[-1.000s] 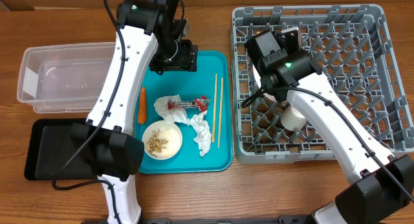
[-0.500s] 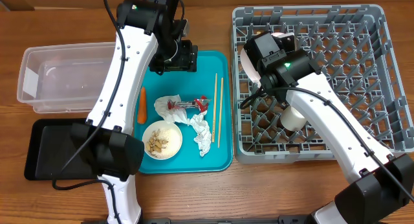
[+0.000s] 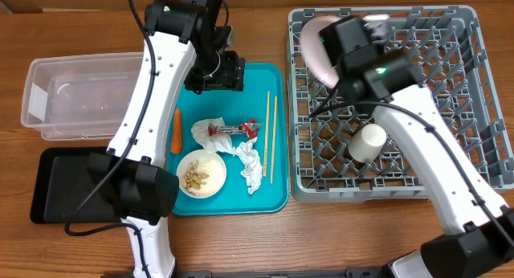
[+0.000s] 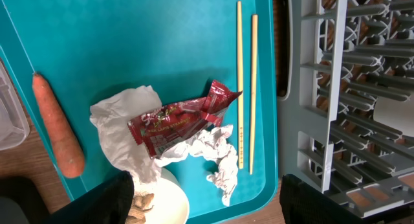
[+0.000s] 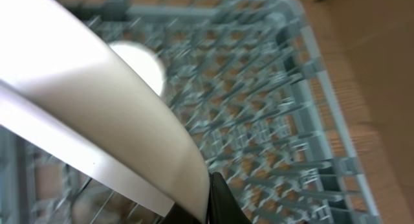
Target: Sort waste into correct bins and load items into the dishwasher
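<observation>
Right tool (image 5: 211,199) clamps the plate (image 3: 312,53) over the rack's (image 3: 450,184) far-left corner; left tool (image 4: 207,208) hangs open above the teal tray (image 3: 278,194).

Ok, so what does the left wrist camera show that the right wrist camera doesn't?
Only the left wrist view: the teal tray holding the carrot, the red wrapper lying on crumpled tissues, the chopsticks side by side, and the edge of a bowl with food scraps.
Only the right wrist view: the plate, close up and blurred, filling the left of the frame.
Both: the grey dish rack with its upright pegs.
</observation>
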Controlling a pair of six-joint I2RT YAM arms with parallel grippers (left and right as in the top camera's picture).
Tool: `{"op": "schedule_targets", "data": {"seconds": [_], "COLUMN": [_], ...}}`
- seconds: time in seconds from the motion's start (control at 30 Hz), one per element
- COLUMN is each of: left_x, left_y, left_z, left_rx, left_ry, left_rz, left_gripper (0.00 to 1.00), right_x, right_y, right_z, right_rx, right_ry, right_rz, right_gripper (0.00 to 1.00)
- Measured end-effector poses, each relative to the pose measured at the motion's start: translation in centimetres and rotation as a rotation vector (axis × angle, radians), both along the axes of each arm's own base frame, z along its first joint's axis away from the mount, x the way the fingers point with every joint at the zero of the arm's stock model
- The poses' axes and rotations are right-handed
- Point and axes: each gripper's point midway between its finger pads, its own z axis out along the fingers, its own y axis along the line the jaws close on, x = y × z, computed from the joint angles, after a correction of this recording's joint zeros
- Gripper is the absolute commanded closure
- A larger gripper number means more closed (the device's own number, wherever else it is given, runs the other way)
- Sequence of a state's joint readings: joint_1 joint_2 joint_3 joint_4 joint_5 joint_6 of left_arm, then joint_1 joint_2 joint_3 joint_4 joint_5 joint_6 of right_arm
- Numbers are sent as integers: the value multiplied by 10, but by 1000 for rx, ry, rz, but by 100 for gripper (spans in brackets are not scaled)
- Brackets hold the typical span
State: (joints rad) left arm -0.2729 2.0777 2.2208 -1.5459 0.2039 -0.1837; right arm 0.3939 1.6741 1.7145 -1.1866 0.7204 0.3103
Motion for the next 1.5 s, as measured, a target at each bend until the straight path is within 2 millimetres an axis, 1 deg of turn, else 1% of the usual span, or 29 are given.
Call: {"op": "schedule_targets", "data": {"seconds": [0.07, 0.13, 0.3, 0.47, 0.6, 0.8, 0.9, 1.1, 1.33, 1.5], "left_x": [0, 0, 0, 0, 0, 0, 0, 0, 0, 0], "left_y": [0, 0, 0, 0, 0, 0, 0, 0, 0, 0], "left_z": [0, 0, 0, 0, 0, 0, 0, 0, 0, 0], "left_rx": [0, 0, 0, 0, 0, 0, 0, 0, 0, 0], "left_ry": [0, 0, 0, 0, 0, 0, 0, 0, 0, 0], "left_rz": [0, 0, 0, 0, 0, 0, 0, 0, 0, 0], "left_gripper": [25, 25, 26, 26, 26, 26, 26, 26, 26, 26], "right_x": [1, 0, -3, -10, -15, -23, -24, -19, -8, -5], "right_y": [-21, -42, -92, -132, -153, -178, -181, -174, -161, -154], "right_z": [10, 13, 17, 17, 16, 11, 8, -1, -27, -34], "right_rx": [-32, -59, -91, -96, -82, -69, -55, -6, 75, 115], "right_ry": [-28, -37, -40, -36, -30, -20, -13, 3, 63, 78], "right_rz": [-57, -112, -242, -343, -396, -460, -466, -439, -394, -374], "right_gripper": [96, 96, 96, 96, 96, 96, 96, 96, 96, 96]}}
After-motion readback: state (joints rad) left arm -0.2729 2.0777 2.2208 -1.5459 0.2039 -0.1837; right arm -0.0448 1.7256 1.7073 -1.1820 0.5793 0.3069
